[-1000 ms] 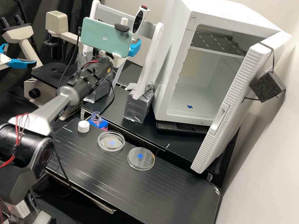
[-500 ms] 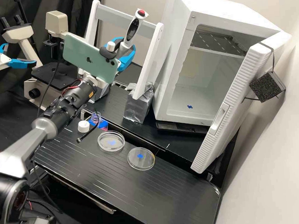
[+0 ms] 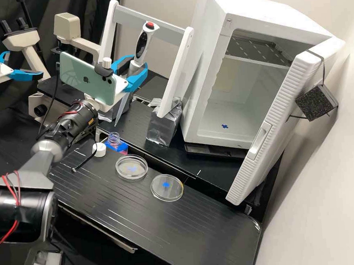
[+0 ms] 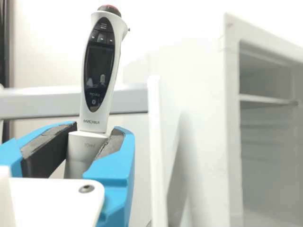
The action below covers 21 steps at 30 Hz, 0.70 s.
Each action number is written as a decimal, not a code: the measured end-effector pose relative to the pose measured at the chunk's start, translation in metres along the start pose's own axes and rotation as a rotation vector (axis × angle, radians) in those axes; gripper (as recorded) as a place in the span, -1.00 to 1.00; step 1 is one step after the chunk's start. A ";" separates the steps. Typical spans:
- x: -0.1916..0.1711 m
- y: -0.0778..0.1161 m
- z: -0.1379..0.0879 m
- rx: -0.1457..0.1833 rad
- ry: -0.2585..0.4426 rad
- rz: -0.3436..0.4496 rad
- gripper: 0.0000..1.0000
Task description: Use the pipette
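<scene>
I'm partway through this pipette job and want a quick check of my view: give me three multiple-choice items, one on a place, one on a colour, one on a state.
1. Where does the white cap lie?
A) inside a dish
B) beside the uncapped bottle
C) on the open cabinet's floor

2. What colour is the button on top of the pipette?
A) green
B) yellow
C) red

3. What is the state of the hand?
A) closed on the pipette
B) empty
C) holding the bottle

Key:
1: B, the high view shows the cap on the bench next to the bottle.
2: C, both views show a red top.
3: A, the pipette stands between the blue fingers, above the bench.
</scene>
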 end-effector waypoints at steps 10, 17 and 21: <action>0.005 -0.020 0.009 -0.033 -0.042 -0.025 -1.00; 0.010 -0.026 0.016 -0.045 -0.076 -0.030 -1.00; 0.011 -0.029 0.020 -0.037 -0.102 -0.017 -1.00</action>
